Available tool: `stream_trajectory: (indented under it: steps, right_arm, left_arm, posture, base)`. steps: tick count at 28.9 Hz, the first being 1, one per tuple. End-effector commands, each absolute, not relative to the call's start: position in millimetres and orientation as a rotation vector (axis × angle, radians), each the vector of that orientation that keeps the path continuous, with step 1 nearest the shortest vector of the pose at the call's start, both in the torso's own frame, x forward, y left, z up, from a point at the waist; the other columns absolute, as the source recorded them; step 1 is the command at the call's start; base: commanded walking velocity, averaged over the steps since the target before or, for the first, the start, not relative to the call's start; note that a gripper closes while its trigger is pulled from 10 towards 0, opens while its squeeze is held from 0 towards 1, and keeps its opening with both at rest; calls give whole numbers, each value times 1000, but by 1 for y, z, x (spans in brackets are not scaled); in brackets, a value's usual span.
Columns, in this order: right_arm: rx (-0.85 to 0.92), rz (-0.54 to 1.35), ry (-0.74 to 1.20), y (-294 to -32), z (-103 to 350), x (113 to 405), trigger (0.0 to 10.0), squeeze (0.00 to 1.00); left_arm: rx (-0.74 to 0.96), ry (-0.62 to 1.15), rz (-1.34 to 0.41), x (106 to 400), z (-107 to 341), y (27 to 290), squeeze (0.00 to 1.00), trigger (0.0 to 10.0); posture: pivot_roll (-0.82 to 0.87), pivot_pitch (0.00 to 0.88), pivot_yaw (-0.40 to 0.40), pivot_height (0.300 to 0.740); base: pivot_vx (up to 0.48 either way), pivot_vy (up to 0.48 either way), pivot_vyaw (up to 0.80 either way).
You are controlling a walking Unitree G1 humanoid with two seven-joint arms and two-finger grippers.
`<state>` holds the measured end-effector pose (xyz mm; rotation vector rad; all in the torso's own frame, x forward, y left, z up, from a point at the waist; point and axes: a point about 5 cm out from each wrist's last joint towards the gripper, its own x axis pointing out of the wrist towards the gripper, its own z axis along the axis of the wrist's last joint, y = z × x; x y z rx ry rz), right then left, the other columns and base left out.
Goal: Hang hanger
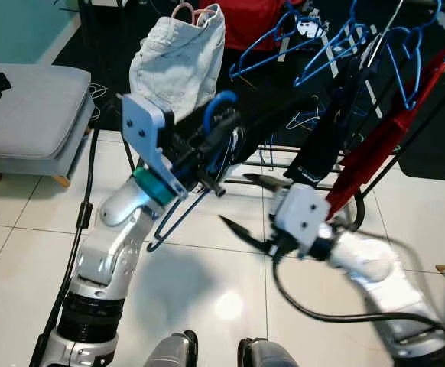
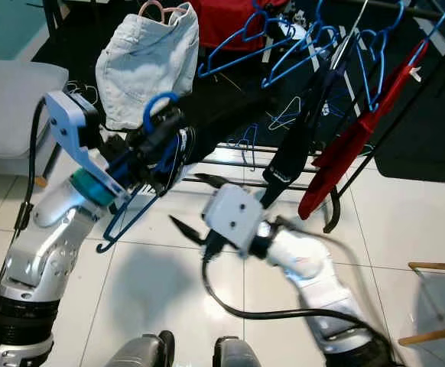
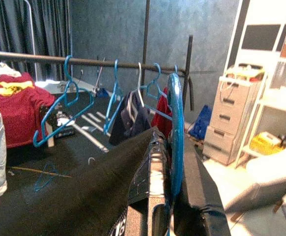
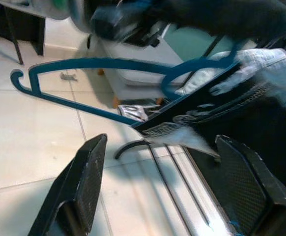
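Currently my left end effector (image 1: 211, 164) clamps the blue hanger (image 1: 178, 208) near its hook; light, stiff, garment-draped. Right end effector (image 1: 254, 212) spread apart.

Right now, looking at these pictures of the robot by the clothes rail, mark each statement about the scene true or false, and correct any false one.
1. The left gripper holds a blue hanger. True.
2. The right gripper is shut on a red garment. False: its fingers are spread wide with nothing between them, and the red garment hangs on the rail.
3. Several bare blue hangers hang on the rail. True.
4. The pale denim garment lies on the floor. False: it hangs on a pink hanger at the rail.
5. A dark garment is draped over the held hanger. True.
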<state>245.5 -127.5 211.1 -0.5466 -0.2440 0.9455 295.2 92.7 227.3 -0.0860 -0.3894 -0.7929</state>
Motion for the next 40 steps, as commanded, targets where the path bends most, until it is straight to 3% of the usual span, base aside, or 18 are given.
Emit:
stream_trajectory:
  steps: [1,6,8,12,20,26,40]
  right_arm:
    - [-557,1008,-241,-137,230,236,10000,0]
    - [-586,955,-277,-152,251,238,10000,0]
    - [-647,831,-302,-166,257,250,10000,0]
    - [-674,791,-303,-169,256,254,10000,0]
    - [-700,661,-335,-149,216,273,10000,0]
    - [-691,648,-385,-139,213,275,10000,0]
    - [-633,772,-492,-109,222,267,10000,0]
  left_arm:
    - [-49,-348,-810,298,213,90,0,10000]
    - [-35,-326,-830,298,206,91,0,10000]
    - [-44,-325,-874,293,208,92,0,10000]
    - [-48,-327,-887,291,209,93,0,10000]
    - [-94,-386,-906,288,226,94,0,10000]
    - [-98,-394,-914,287,228,92,0,10000]
    - [-104,-381,-914,289,226,89,0,10000]
  posture:
    - [-126,82,46,740]
    - [-126,82,46,740]
    - [-132,88,47,740]
    - [-132,88,47,740]
    - [-110,84,43,740]
    - [-105,81,47,740]
    - [-111,72,42,740]
  base:
    - [0,0,0]
    - [0,0,0]
    - [0,0,0]
    - [0,0,0]
    - [0,0,0]
    - [0,0,0]
    - [0,0,0]
